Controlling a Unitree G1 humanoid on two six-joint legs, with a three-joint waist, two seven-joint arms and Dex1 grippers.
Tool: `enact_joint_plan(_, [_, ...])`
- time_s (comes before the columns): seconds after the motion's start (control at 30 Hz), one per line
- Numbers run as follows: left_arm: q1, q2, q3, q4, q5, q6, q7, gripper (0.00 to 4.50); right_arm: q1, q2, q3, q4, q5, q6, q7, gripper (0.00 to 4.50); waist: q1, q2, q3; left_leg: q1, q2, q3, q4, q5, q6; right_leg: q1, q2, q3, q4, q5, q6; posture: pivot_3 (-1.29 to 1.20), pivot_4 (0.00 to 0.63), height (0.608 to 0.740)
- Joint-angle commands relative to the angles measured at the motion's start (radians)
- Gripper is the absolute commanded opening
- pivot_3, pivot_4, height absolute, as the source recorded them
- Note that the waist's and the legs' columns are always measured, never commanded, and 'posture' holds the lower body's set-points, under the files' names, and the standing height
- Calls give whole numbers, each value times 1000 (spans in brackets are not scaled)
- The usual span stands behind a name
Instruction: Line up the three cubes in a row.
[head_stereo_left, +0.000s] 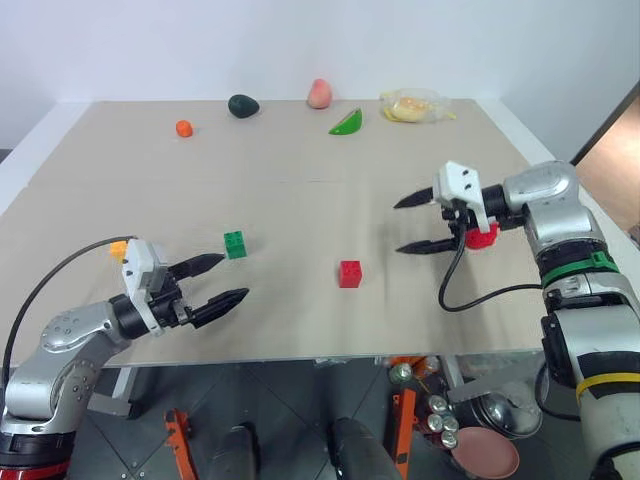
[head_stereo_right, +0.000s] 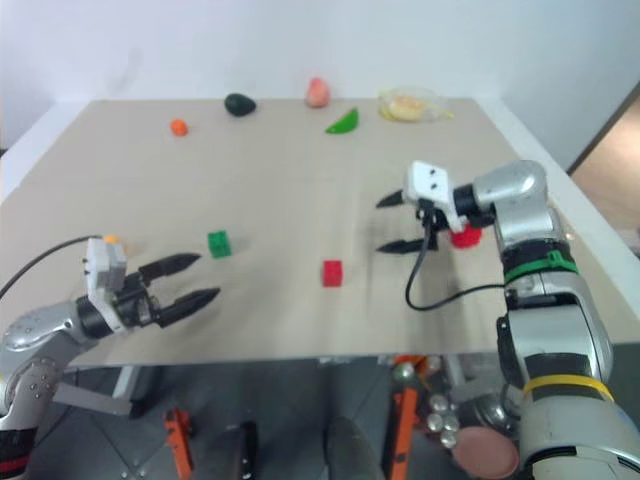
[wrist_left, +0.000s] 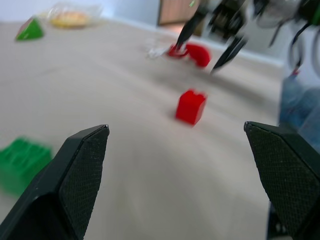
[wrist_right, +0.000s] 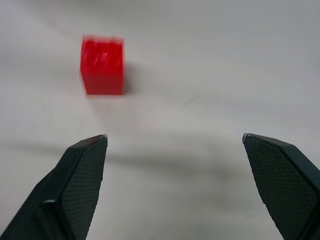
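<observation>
— Where are the grippers?

— The right gripper (head_stereo_left: 414, 224) hangs above the table (head_stereo_left: 300, 190), jaws spread and empty; the left gripper (head_stereo_left: 222, 281) hovers near the front edge, also spread and empty.

— And the cubes?

— The red cube (head_stereo_left: 349, 273) lies between them, the green cube (head_stereo_left: 235, 244) just beyond the left fingertips, the yellow-orange cube (head_stereo_left: 119, 250) partly hidden behind the left wrist.
</observation>
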Motion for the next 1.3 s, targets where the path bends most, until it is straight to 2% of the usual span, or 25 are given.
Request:
enact_joint_plan(0.03, [-34,11,5,82,97,-40,66,4500,24,69,-133,-251,185,223,-93,4482,0,0,0,0,0,0,0,0,0,0,0,0,0,0,0,0,150,740])
enact_joint_plan(0.2, [-121,8,-42,249,228,-147,86,4500,222,124,-187,-683,344,543,-246,4482,17,0,0,-1,1,-2,1,0,0,0,0,-2,1,0,0,0,150,740])
enact_joint_plan(0.37, [-226,-7,-66,416,294,-225,78,4500,394,127,-183,-944,397,679,-349,4482,27,0,0,-3,0,-3,0,-1,-2,0,0,-2,1,-3,1,0,150,740])
enact_joint_plan(0.6, [-348,-5,-113,612,333,-306,-50,4500,455,127,-187,-1047,436,743,-435,4482,24,0,0,-2,0,-3,1,-1,-2,0,0,-3,1,-1,1,0,150,740])
enact_joint_plan(0.8, [-500,-3,-133,835,380,-369,-106,4500,463,130,-243,-1099,524,813,-505,4482,22,-1,0,-3,0,-4,1,-1,-2,1,1,-3,1,-1,1,0,150,740])
enact_joint_plan(0.97, [-607,-26,-155,1005,425,-427,-138,4500,502,104,-264,-1174,582,867,-530,4482,22,-1,0,-3,0,-5,1,-1,-2,1,1,-4,1,-1,4,0,150,740])
enact_joint_plan(1.3, [-721,-62,-188,1194,467,-462,-271,4500,584,52,-237,-1261,613,882,-532,4482,19,-1,-1,-4,0,-5,1,-1,-1,0,1,-4,1,-2,3,0,150,740])
